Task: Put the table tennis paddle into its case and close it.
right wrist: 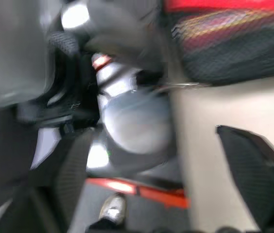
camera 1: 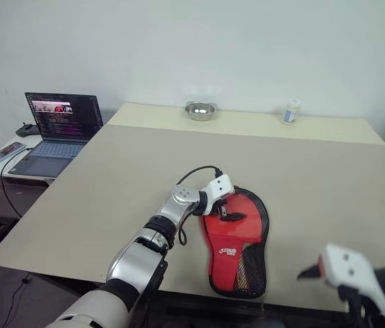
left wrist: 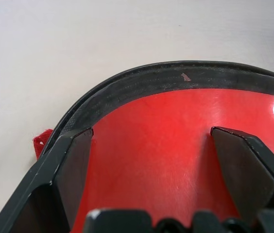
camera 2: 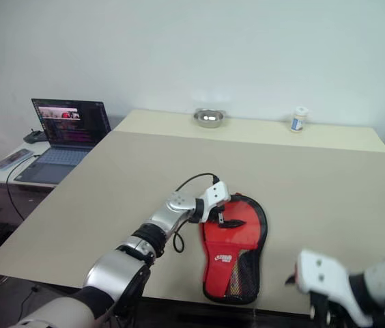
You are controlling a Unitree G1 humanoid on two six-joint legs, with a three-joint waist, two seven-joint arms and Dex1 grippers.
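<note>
A pale wall backs a wide beige surface (camera 1: 110, 184). Along its far edge stand a small steel bowl (camera 1: 200, 110) and, well to the right of it, a little white jar (camera 1: 291, 111). Off the surface's left side, on a lower white desk, an open laptop (camera 1: 59, 130) shows a lit screen, with a remote (camera 1: 5, 152) lying just beside it.

Near the front edge lies the case (camera 1: 239, 242), its round end pointing away from the robot and its narrow mesh end toward the front edge. Through the clear window the red face of the paddle (camera 1: 233, 232) shows inside it, with a white logo lower down; a black rim of the case runs around the red. In the left wrist view a small red tab (left wrist: 41, 141) sticks out at the case's edge.

The left claw (camera 1: 228, 208) reaches in from the left and sits over the round end of the case, fingers (left wrist: 74, 170) spread wide apart, released, with the red face between them and nothing pinched.

The right claw (camera 1: 310, 272) hangs low at the front right, off the case and apart from it, its fingers (right wrist: 253, 170) spread and empty.
</note>
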